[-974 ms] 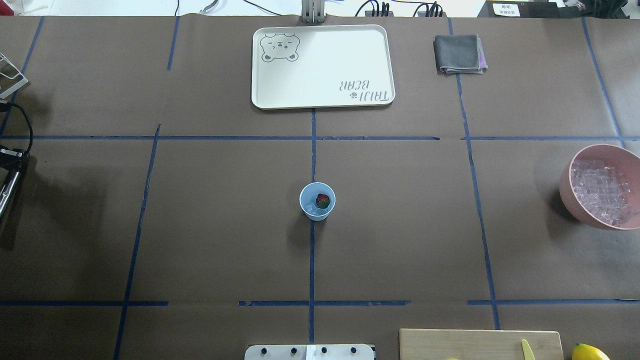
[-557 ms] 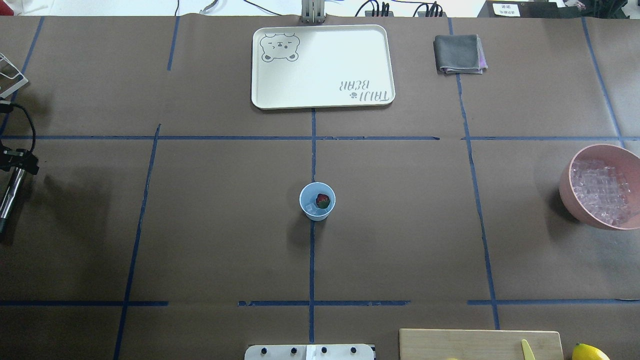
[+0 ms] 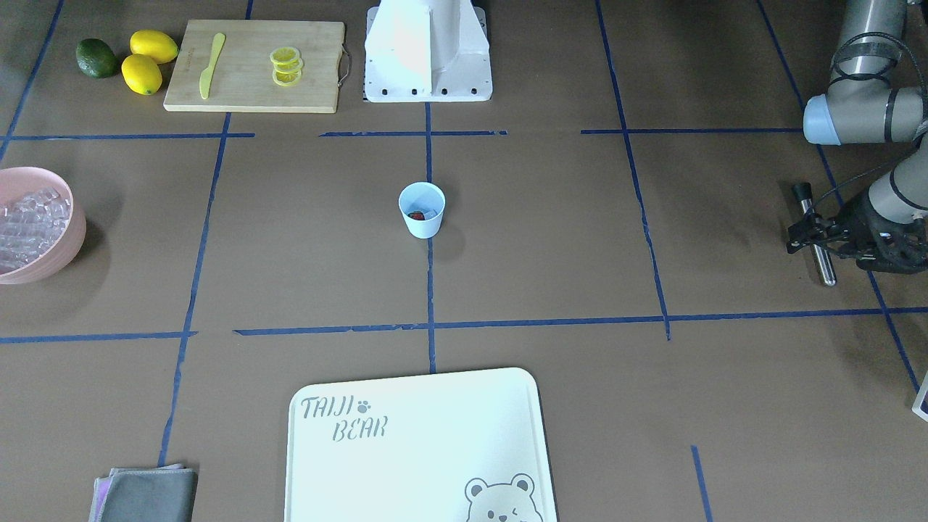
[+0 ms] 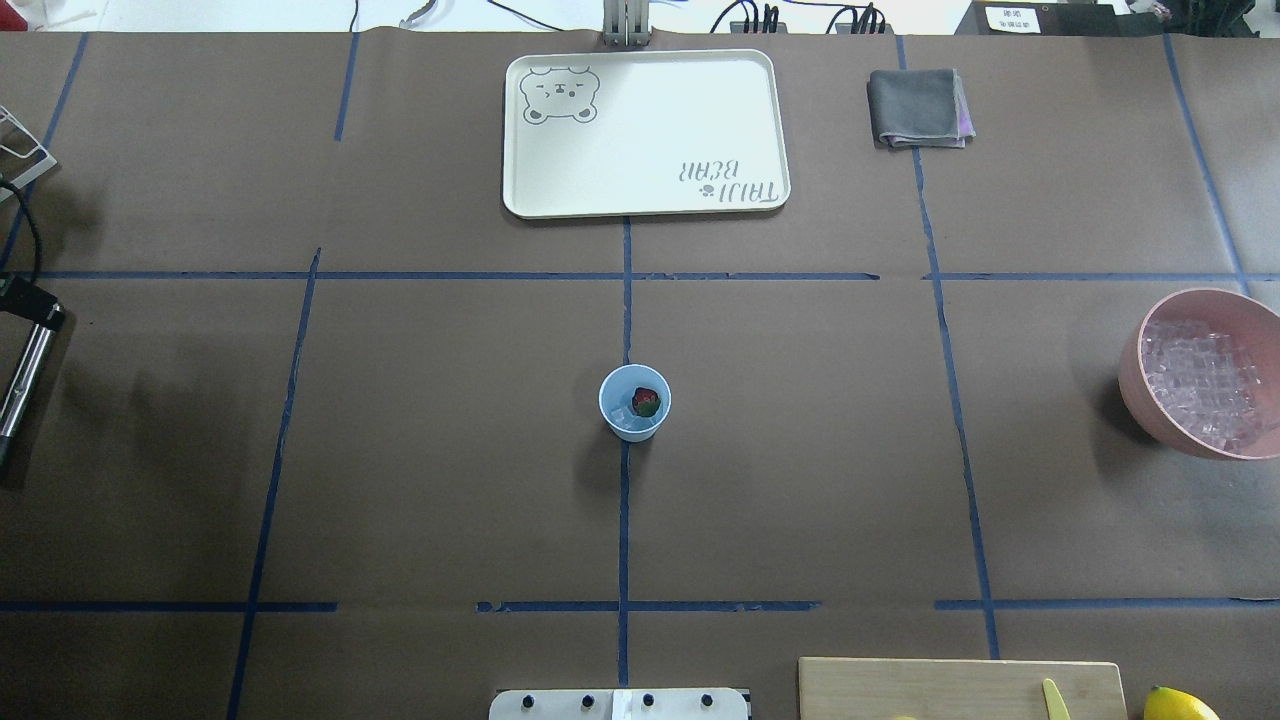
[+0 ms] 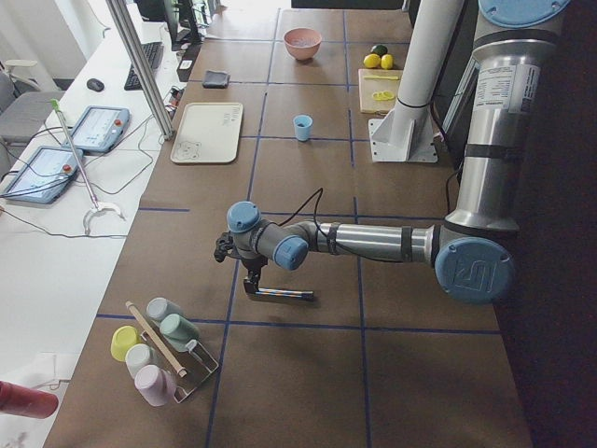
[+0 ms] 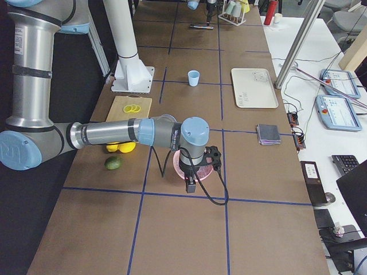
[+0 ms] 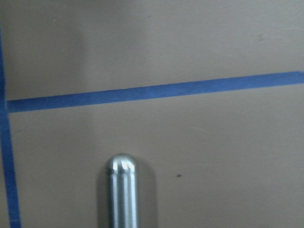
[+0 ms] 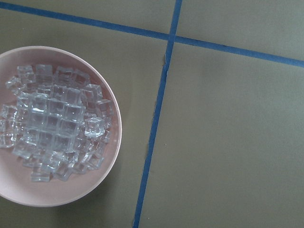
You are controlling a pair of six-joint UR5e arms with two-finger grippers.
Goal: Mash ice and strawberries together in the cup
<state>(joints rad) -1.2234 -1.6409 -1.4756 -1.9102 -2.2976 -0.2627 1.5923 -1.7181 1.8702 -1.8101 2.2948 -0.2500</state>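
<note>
One pale-blue cup (image 4: 634, 402) stands mid-desk (image 4: 800, 450) holding one strawberry (image 4: 646, 402) and a few ice cubes (image 4: 622, 416), the left pincer (image 3: 818, 238) open above one steel rod (image 3: 824, 268) well apart, the right pincer (image 6: 191, 182), grip unreadable, above one pink bowl (image 4: 1128, 385).

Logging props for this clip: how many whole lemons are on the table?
2. The first lemon and second lemon lie together between the green fruit and cutting board. None seems hidden.
</note>
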